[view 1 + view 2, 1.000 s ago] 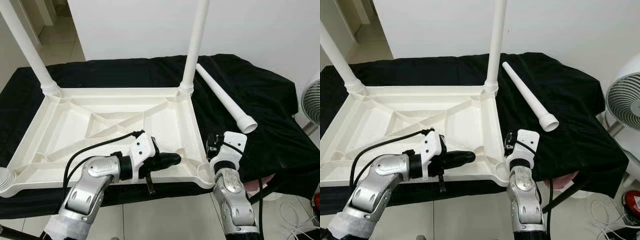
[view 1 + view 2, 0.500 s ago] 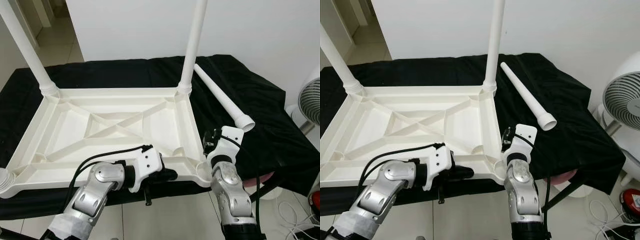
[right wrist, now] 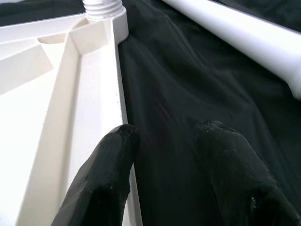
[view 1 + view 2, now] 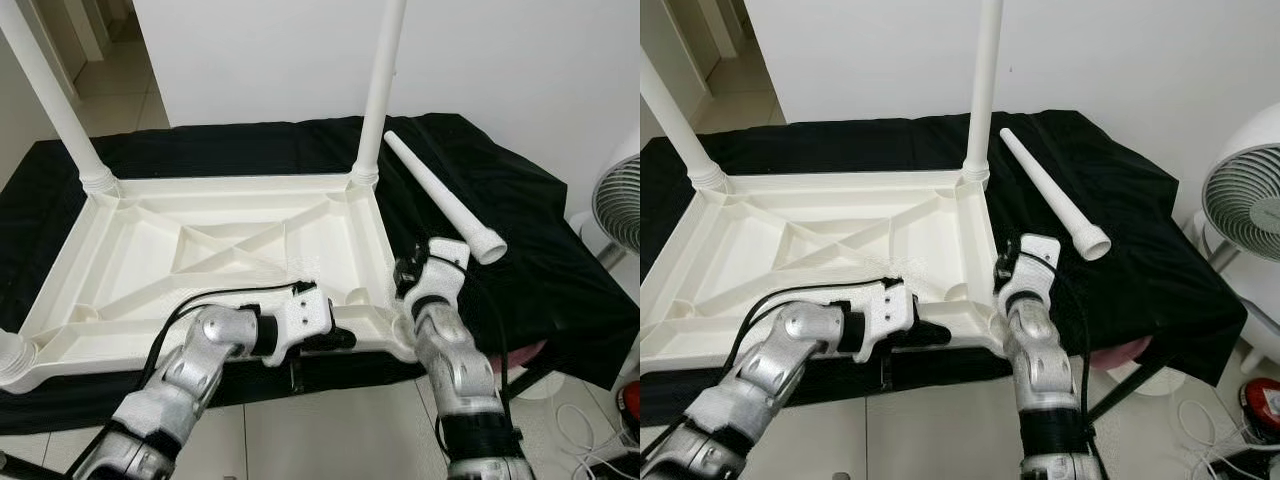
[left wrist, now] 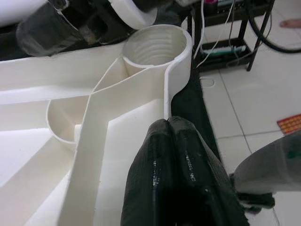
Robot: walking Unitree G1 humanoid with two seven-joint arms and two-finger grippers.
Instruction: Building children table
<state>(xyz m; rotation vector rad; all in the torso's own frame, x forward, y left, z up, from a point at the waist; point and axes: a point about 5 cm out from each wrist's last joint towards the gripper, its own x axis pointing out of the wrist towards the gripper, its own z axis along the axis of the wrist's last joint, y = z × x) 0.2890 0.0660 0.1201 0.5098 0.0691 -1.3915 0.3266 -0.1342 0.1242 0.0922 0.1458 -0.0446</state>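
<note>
Beside the tabletop (image 4: 200, 240), left gripper (image 5: 171, 125) has lowered closed; right gripper (image 3: 164, 136) open.

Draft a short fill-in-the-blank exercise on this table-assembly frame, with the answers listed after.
1. The table top lies upside down on a ___ cloth.
2. The loose leg lies on the cloth to the robot's ___ of the table top.
3. The left gripper has its fingers ___.
4. The right gripper has its fingers ___.

Missing words: black; right; shut; open

tabletop (image 4: 230, 240): matt white plastic | cloth (image 4: 500, 200): black fabric, seemingly matt
</note>
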